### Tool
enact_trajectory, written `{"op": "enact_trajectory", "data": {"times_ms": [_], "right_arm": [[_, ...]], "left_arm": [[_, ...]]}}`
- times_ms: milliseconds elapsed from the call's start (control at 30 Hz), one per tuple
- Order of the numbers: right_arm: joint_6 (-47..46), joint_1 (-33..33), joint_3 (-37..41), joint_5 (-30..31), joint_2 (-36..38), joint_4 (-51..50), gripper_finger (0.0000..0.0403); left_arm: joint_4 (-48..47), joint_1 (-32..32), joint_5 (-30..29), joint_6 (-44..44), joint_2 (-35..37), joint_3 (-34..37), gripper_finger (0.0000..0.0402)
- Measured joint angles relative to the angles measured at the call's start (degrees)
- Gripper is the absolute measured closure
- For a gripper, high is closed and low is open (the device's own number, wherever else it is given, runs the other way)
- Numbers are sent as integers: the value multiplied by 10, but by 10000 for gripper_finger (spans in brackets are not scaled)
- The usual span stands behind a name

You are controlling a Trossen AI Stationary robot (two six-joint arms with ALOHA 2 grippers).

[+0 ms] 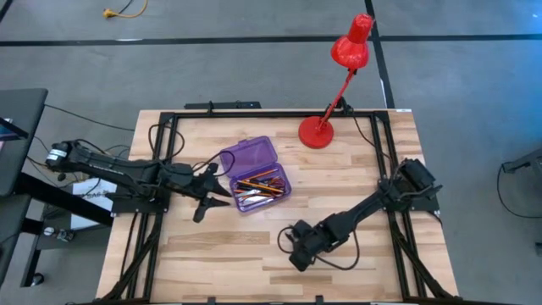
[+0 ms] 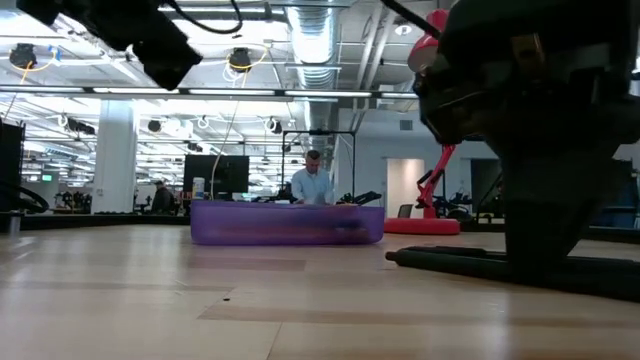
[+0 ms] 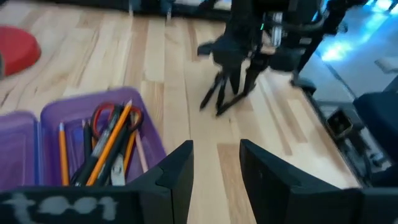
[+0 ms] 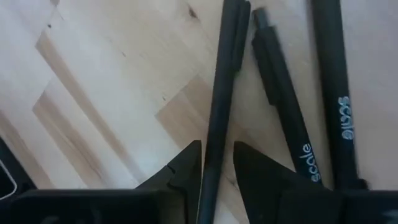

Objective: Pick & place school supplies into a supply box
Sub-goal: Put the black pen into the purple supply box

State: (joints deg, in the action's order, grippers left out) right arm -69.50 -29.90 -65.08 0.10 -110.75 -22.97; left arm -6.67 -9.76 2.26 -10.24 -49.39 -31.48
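The supply box point(image 1: 257, 175) sits mid-frame, already holding pencils point(image 3: 111, 142) and scissors point(image 3: 107, 117). Lower centre, the right gripper point(image 4: 217, 163) straddles one of three black pens point(image 4: 278, 84) left on the tabletop point(image 1: 212, 246). The left gripper point(image 3: 216, 163), just left of the box, has its jaws narrowly apart and empty.

Purple case point(image 1: 254, 174) open mid-table, holding orange pencils point(image 3: 111, 142), red-handled scissors point(image 3: 102, 116). Three black pens point(image 4: 283, 87) lie on the wood.

Counted: one purple supply box point(image 1: 254, 174); three black pens point(image 4: 280, 93) outside it; one red lamp point(image 1: 339, 76); two arms.
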Motion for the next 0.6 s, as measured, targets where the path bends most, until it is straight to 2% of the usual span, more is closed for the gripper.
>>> {"op": "enact_trajectory", "data": {"times_ms": [133, 267, 433, 533, 600], "right_arm": [[46, 18, -29, -19, -24, -27, 310], [103, 40, -55, -8, -29, -55, 316], [192, 83, -74, 41, -34, -52, 358], [227, 110, -75, 40, -34, -19, 390], [241, 122, -76, 32, -33, -10, 395]], "left_arm": [[-25, -2, 1, 0, 15, 0, 285], [-51, -2, 0, 0, 35, 0, 285], [-81, -2, -13, 0, 64, 0, 285], [-88, -2, -16, -1, 81, 0, 285], [-94, -2, -21, -5, 92, 0, 285]]}}
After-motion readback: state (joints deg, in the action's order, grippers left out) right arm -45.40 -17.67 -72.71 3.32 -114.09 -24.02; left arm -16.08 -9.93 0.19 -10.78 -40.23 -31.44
